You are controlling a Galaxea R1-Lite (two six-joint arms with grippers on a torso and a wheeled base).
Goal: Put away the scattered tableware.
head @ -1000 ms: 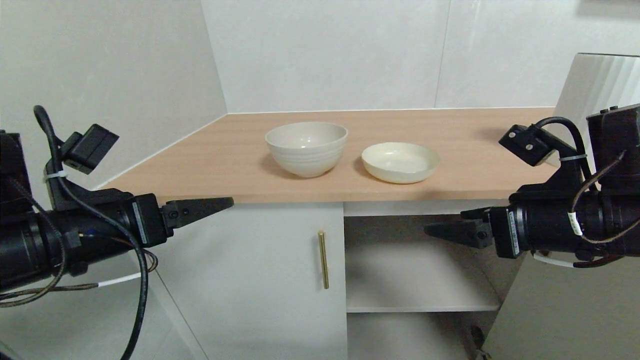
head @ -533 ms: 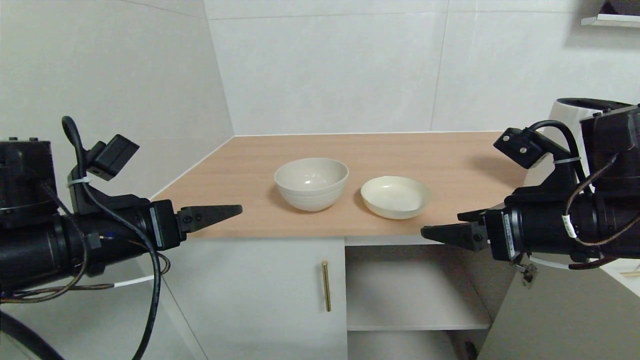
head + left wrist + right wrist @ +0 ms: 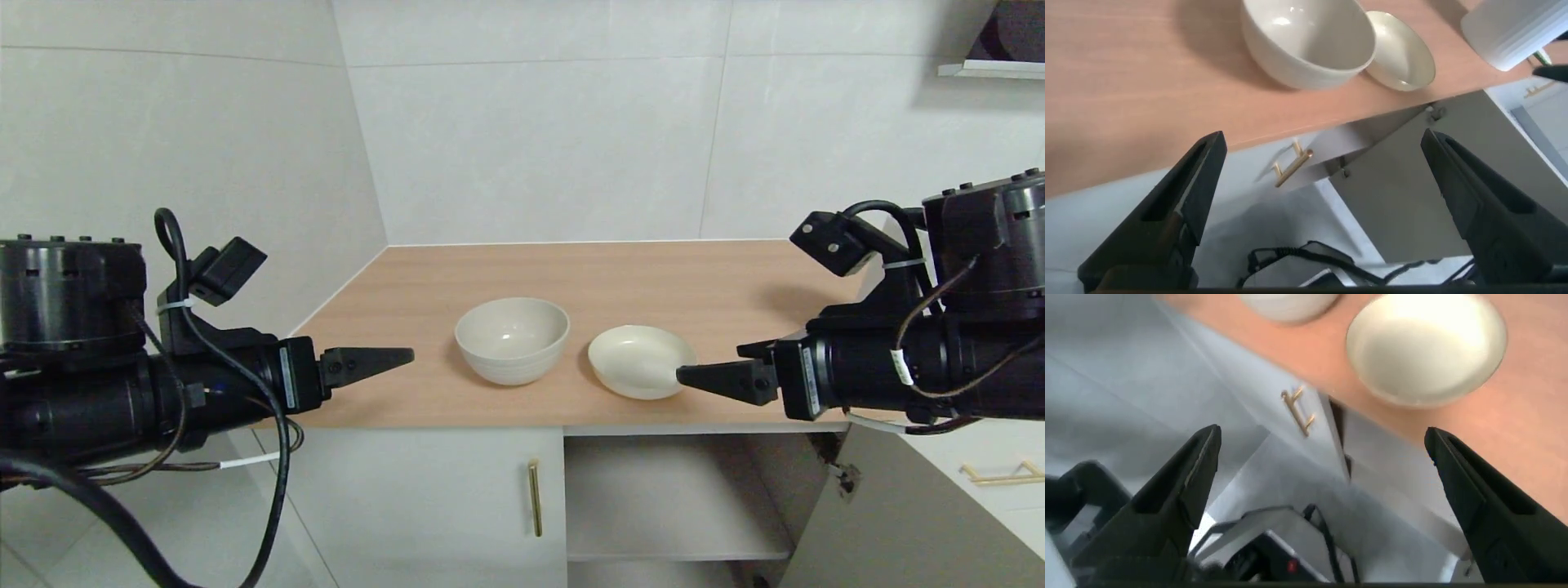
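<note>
Wood-grain countertop point(image 3: 620, 278) is carrying both pieces of tableware, and the white cabinet point(image 3: 424, 506) beneath it is standing with its right compartment open, a bare shelf point(image 3: 678, 539) showing almost directly under them. The deep ribbed bowl point(image 3: 512, 340) is sitting near the front edge, with the shallow bowl point(image 3: 637, 359) just beside it on the robot's right, the two not touching. Both are round, so no long axis is governing the approach.

The right gripper point(image 3: 684, 376) is hanging level with the shallow bowl, tips overlapping its near rim; whether they are touching it I cannot tell. Its fingers are spread wide, holding nothing. The left gripper point(image 3: 404, 356), equally wide and empty, is pointing at the deep bowl from the left, clearly apart. By my judgement, the right arm is nearer its bowl.
</note>
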